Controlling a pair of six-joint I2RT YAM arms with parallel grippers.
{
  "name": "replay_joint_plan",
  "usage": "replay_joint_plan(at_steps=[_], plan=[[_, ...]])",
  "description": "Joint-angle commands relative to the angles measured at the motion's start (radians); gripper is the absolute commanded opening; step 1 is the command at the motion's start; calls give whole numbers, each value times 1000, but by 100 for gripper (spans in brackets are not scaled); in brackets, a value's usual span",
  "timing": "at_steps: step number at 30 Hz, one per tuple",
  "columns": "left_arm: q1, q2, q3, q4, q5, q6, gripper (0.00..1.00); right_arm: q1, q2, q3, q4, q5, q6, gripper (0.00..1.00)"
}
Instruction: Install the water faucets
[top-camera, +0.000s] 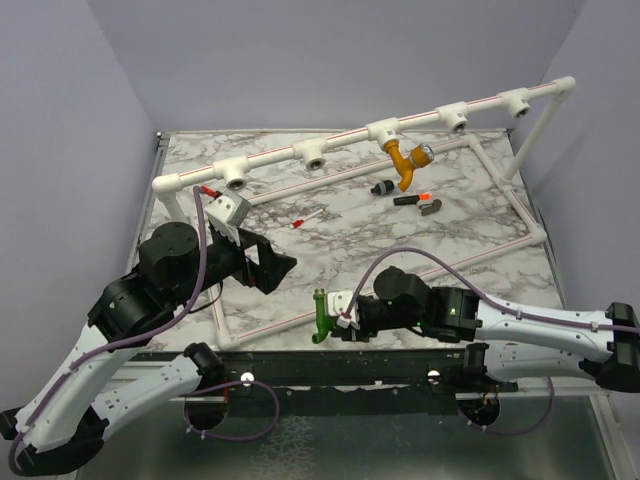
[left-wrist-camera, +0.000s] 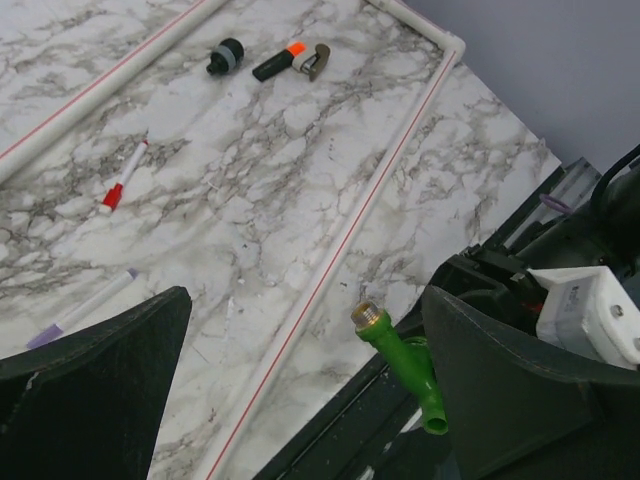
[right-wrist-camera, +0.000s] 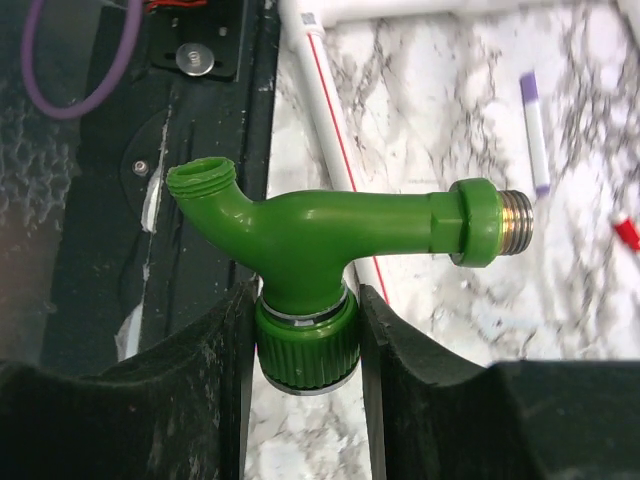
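Note:
My right gripper is shut on the green faucet by its ribbed cap, near the table's front edge; in the right wrist view the faucet lies crosswise with its silvery threaded end to the right. It also shows in the left wrist view. The mustard-orange faucet hangs from a T-socket on the white pipe frame. My left gripper is open and empty, left of the green faucet, its fingers wide apart.
A black knob and a black-orange handle lie below the orange faucet. A red pen and a purple pen lie on the marble. The frame's lower pipe runs along the front.

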Motion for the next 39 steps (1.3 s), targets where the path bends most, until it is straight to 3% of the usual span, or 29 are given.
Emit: replay_joint_plan(at_steps=[1, 9, 16, 29, 39], plan=[[-1, -1, -31, -65, 78, -64, 99, 9, 14, 7, 32, -143, -320, 0], [-1, 50, -39, -114, 219, -133, 99, 11, 76, 104, -114, -126, -622, 1], [-1, 92, -111, -118, 374, -247, 98, 19, 69, 126, -115, -102, -805, 0], [-1, 81, -183, -119, 516, -323, 89, 34, 111, 201, -203, -27, -1016, 1], [-1, 97, -200, -118, 545, -325, 73, 50, 125, 232, -192, -23, -1072, 1]])
